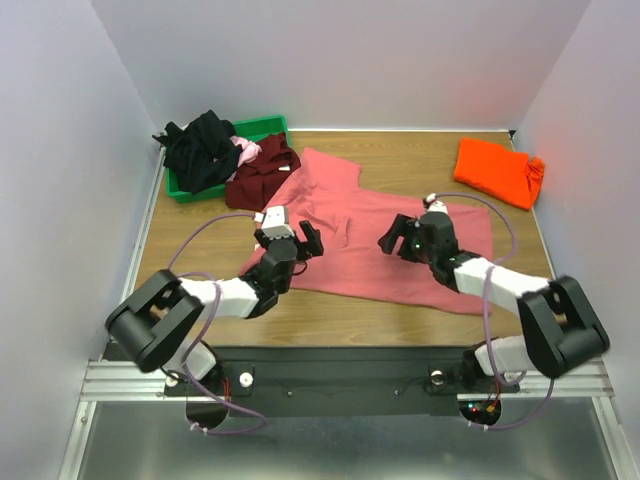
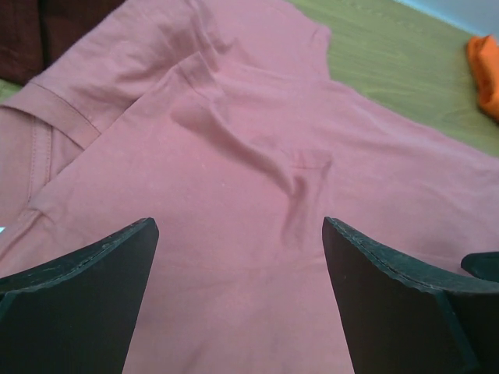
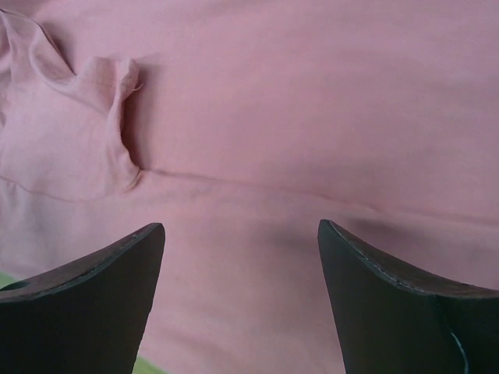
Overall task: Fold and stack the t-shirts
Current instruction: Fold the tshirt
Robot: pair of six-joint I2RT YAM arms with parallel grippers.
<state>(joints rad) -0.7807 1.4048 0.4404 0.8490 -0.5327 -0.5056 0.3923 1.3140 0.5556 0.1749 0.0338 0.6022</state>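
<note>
Wood-grain counter (image 1: 330,322) shows as a bare strip between the arm bases and the near hem of the salmon-pink t-shirt (image 1: 370,262), and as a wider patch to the shirt's left. The shirt lies spread flat mid-counter, rumpled at its centre, one sleeve reaching toward the far left.

The left arm stretches low from its base, forward and to the right, with the left end effector (image 1: 303,240) above the shirt's left part. Its fingers (image 2: 86,273) are spread wide with only cloth beneath. The right arm reaches forward and to the left. The right end effector (image 1: 392,240) hangs over the shirt's middle, likewise spread wide and gripping nothing, with a small raised fold of fabric just ahead in its wrist view.

Beyond, a dark maroon t-shirt (image 1: 262,176) touches the salmon sleeve. Behind it, a black t-shirt (image 1: 200,150) and a light pink t-shirt (image 1: 246,150) lie heaped in the green bin (image 1: 262,127) at the far-left corner. A bright orange t-shirt (image 1: 497,170) lies folded at the far right, apart from the rest. Walls close three sides.
</note>
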